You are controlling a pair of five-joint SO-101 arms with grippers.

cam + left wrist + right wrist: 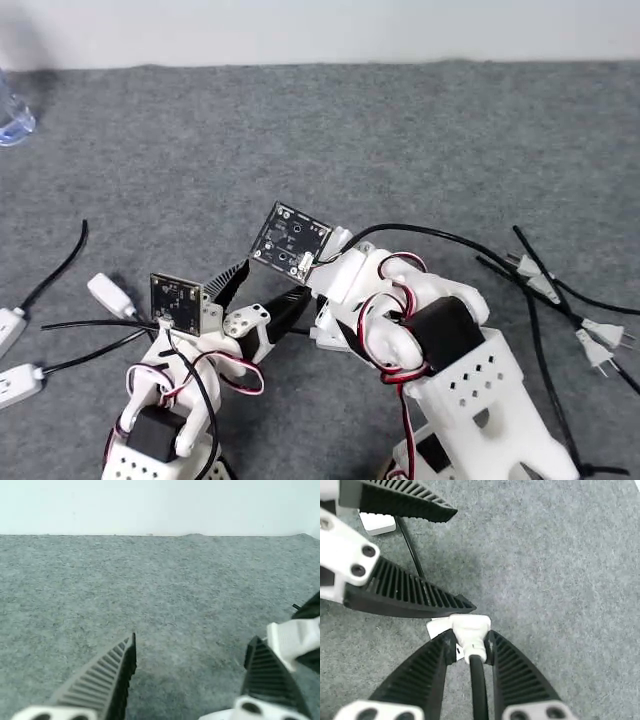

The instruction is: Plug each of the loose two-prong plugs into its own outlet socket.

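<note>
Grey felt table (400,130), backed by a pale wall.
Right claw (470,639): pinched on a white plug (469,629), with the black cord (479,690) run back between its fingers.
Left claw (194,641): spread wide, nothing held, one finger just beside the plug.
Socket (377,524): set on the felt, apart from the plug.
Risk judged: the plug may be knocked askew against the left finger or twisted by cord drag, so that the prongs are misaligned.
No legible print is noted.
</note>
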